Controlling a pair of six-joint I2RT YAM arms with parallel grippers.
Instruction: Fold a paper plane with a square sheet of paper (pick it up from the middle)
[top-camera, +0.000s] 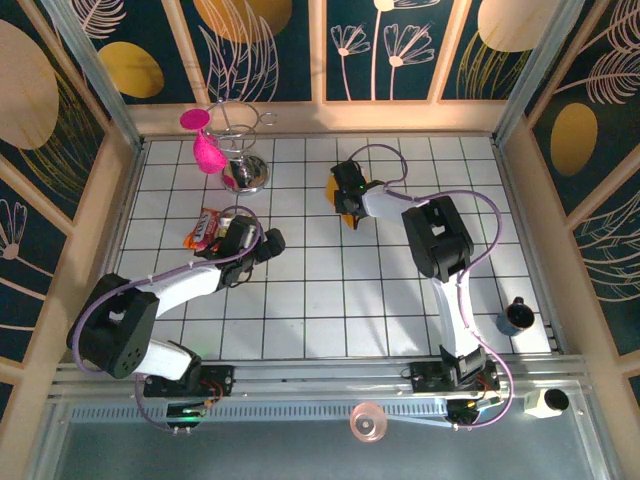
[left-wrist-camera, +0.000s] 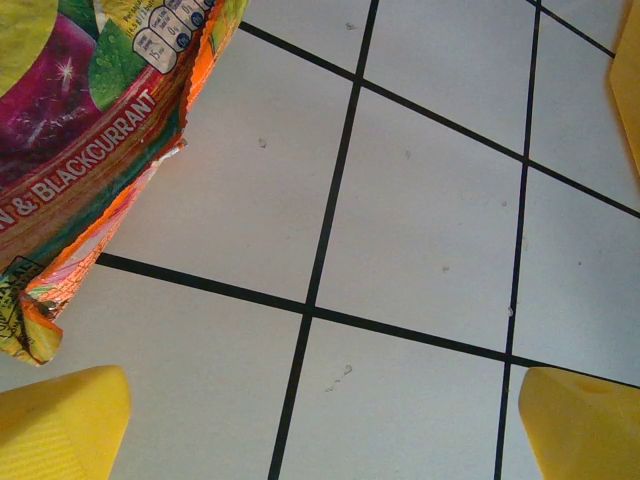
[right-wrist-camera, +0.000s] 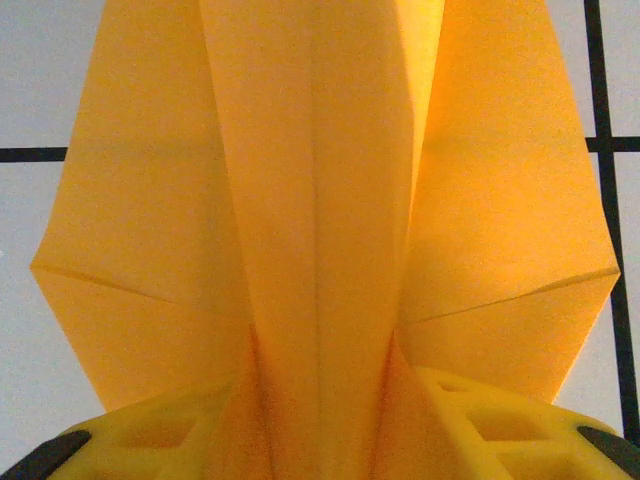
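White tiles ruled in black cover the table (top-camera: 330, 300), boxed in by dark floral wall panels. On the table's 9 o'clock side lies a red-and-yellow snack packet (top-camera: 203, 228). Just at its 3 o'clock the left gripper (top-camera: 262, 243) hangs over bare tile. Its wrist camera shows the packet at 10 o'clock and the two yellow fingertips (left-wrist-camera: 60, 425) spread wide with nothing between them, so those jaws are open and empty. Toward 12 o'clock of the table's middle rests the paper plane (top-camera: 349, 219). From the left gripper it lies at roughly 2 o'clock and well apart, whereas the right gripper (top-camera: 348, 190) sits directly on it, so the right arm is plainly the nearer one. In the right wrist view the plane's long axis runs straight from 6 to 12 o'clock, in line with the gripper's reach. The centre crease rises from between the yellow fingers (right-wrist-camera: 480, 425), and the folded wings flare toward 9 and 3 o'clock. The raised middle fold sits in the gap between the jaws, which stand partly apart; whether they pinch it or merely flank it I cannot tell. The folding looks finished or nearly so, and any lift would turn on closing across that centre ridge, square to the crease, rather than on a wing. Farther right, near the table's 4 o'clock edge, a small dark cylinder (top-camera: 518, 316) stands well clear.
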